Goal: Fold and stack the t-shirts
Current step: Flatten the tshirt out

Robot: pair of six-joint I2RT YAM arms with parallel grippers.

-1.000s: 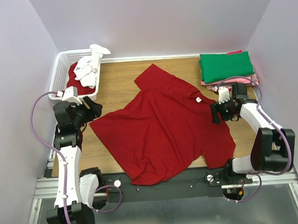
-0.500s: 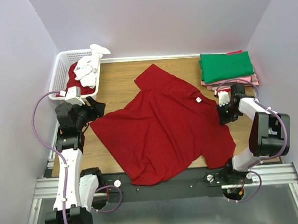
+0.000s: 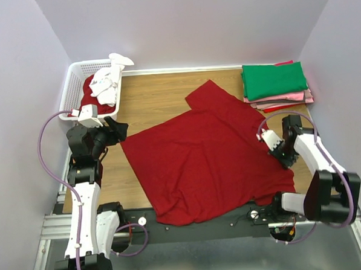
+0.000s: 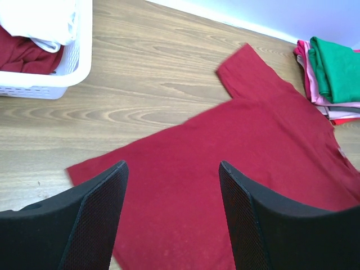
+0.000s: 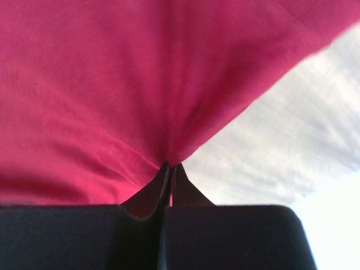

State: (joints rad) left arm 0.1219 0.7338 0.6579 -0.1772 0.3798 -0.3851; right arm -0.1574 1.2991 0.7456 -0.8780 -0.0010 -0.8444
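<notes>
A dark red t-shirt [image 3: 206,155] lies spread over the middle of the wooden table, one sleeve pointing to the far side. My right gripper [image 3: 278,150] sits at the shirt's right edge. In the right wrist view the jaws [image 5: 170,165] are shut on a pinch of this red cloth [image 5: 112,84], which fans out from the tips. My left gripper [image 3: 116,131] hovers open just left of the shirt's left corner, and its fingers [image 4: 95,219] frame the red cloth [image 4: 253,152] with nothing between them. Folded green, pink and red t-shirts [image 3: 274,81] are stacked at the far right.
A white lattice basket [image 3: 71,86] at the far left corner holds a crumpled white garment [image 3: 105,84] and dark red cloth [image 3: 89,101]. It shows in the left wrist view too, basket [image 4: 67,73] at upper left and the folded stack [image 4: 337,73] at upper right. Purple walls enclose the table.
My right gripper has shut on the shirt's right edge and drawn it right and toward the near side. The whole shirt slid right. The left arm barely moved.
</notes>
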